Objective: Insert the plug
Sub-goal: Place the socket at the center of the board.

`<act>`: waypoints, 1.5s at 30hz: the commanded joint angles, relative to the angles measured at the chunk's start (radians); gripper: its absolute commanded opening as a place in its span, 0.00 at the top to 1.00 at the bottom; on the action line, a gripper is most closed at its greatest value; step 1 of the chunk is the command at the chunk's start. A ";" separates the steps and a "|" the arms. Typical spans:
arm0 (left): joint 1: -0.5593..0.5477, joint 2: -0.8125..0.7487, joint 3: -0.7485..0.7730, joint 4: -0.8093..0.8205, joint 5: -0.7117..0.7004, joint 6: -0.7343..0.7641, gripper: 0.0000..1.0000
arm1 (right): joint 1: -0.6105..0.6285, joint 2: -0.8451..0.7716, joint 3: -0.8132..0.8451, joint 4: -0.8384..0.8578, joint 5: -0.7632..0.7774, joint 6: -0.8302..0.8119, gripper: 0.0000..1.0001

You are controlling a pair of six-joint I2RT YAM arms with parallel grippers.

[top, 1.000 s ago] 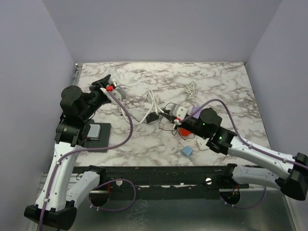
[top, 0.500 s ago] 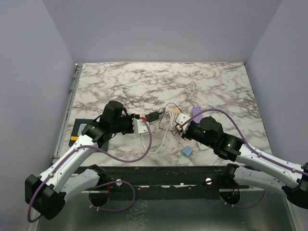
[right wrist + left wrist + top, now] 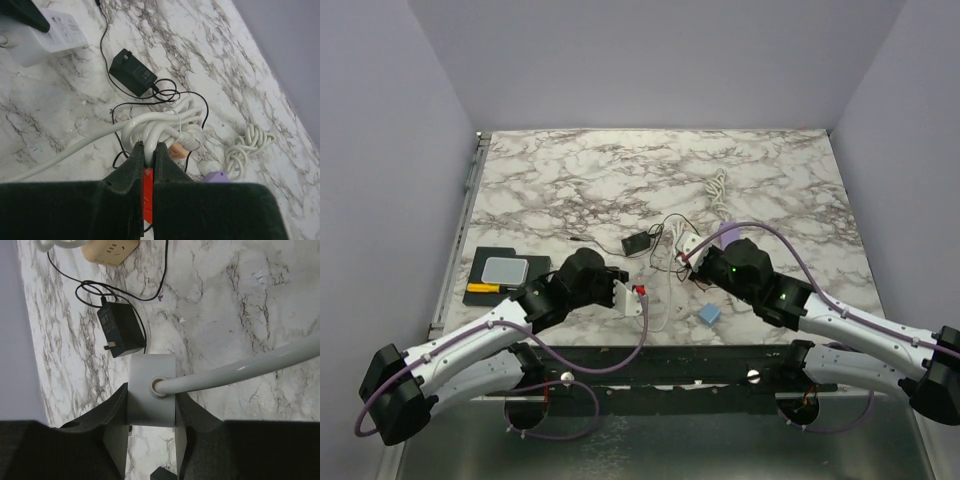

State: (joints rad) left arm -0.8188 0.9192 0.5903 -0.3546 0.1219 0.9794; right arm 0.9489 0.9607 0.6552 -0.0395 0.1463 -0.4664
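From above, we see the left gripper (image 3: 631,298) clamped on a white block (image 3: 624,294) near the front edge of the marble table (image 3: 570,170). The right gripper (image 3: 686,253) pinches a white cable bundle (image 3: 692,242). The black plug adapter (image 3: 638,242) lies flat between them, touching neither.

In the left wrist view, we see the fingers (image 3: 117,407) pressed against both sides of the block, with a thick white cord (image 3: 240,371) leaving its end. The adapter lies just beyond, prongs bare, and a beige socket strip (image 3: 111,249) sits at the top edge.

In the right wrist view, we see the nearly shut jaws gripping a loop of the bundle. The adapter rests beyond it, well apart from the block at top left.
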 commanded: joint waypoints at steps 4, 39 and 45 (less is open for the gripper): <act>-0.112 0.062 -0.116 -0.057 -0.173 -0.064 0.93 | -0.024 0.009 0.027 0.145 0.067 -0.041 0.99; -0.231 0.030 0.119 -0.497 -0.058 0.050 0.01 | -0.090 0.232 0.100 0.300 -0.110 -0.169 0.99; -0.127 0.067 0.051 -0.495 -0.085 0.174 0.01 | -0.111 0.292 0.144 0.315 -0.139 -0.173 0.99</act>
State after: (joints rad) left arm -1.0245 0.9508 0.6907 -0.7811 0.0444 1.0100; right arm 0.8509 1.2270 0.7406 0.1822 0.0502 -0.6189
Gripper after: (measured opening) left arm 0.987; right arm 0.046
